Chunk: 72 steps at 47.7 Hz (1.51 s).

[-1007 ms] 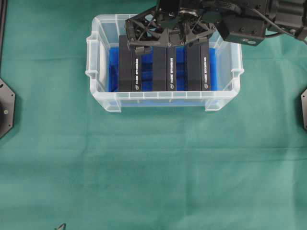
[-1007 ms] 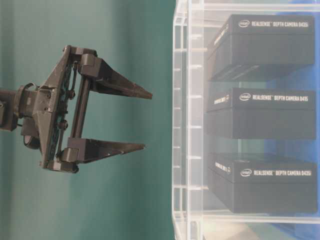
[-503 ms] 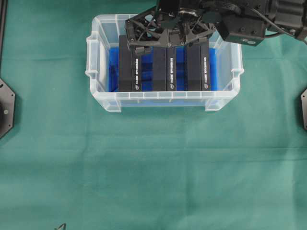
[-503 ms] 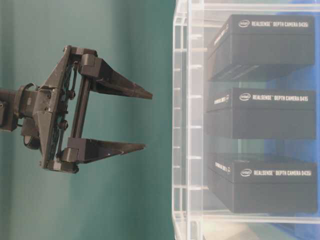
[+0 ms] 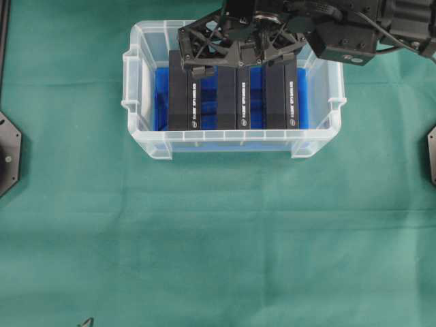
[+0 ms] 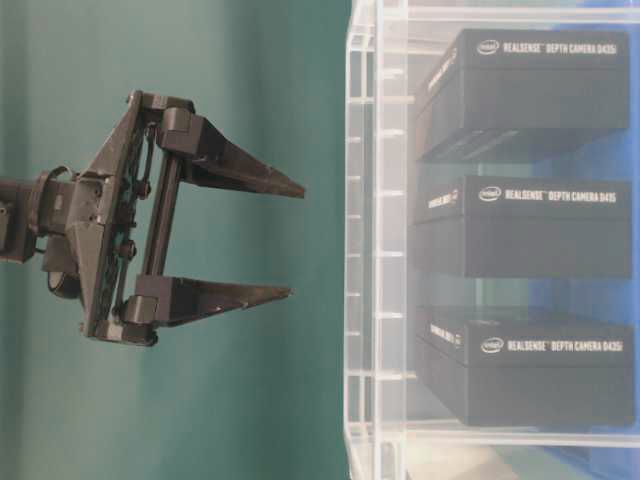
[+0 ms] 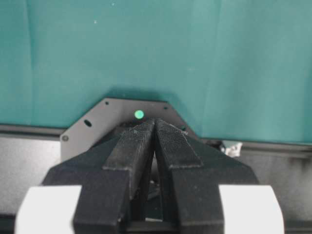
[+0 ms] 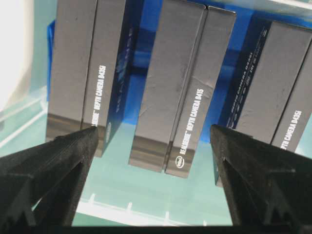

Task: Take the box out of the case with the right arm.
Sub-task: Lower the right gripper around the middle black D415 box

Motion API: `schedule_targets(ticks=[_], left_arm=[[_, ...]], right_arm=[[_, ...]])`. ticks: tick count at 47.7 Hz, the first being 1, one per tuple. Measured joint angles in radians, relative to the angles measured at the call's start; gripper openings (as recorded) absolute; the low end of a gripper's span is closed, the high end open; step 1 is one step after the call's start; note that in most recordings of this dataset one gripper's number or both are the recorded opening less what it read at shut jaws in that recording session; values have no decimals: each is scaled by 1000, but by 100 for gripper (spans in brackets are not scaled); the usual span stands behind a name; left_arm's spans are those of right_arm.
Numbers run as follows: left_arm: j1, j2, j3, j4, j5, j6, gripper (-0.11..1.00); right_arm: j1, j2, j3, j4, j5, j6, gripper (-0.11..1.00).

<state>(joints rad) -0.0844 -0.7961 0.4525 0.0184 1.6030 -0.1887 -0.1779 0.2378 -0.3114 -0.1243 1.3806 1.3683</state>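
No shift: right gripper [image 5: 240, 60] open above case [image 5: 139, 112]

One clear plastic case [image 5: 139, 109] sits in the upper middle of the overhead view. Inside it stand three black boxes side by side: one at left [image 5: 180, 102], one in the middle [image 5: 235, 102], one at right [image 5: 282, 99]. One green cloth [image 5: 218, 238] covers the table.

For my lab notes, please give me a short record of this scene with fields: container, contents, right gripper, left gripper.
container: clear case with blue lining, on green cloth
contents: three black boxes, side by side, none lifted
right gripper: open, above the case, framing the middle box, holding nothing
left gripper: shut, empty, away from the case
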Motion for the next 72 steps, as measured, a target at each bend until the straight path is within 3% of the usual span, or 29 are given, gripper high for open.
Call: schedule_targets(ticks=[36,72], left_arm=[[0,2,0,0,0,0,0],[2,2,0,0,0,0,0]], right_arm=[[0,29,6,0,0,-3,92],[-21,84,152,2,-129,-6,92]])
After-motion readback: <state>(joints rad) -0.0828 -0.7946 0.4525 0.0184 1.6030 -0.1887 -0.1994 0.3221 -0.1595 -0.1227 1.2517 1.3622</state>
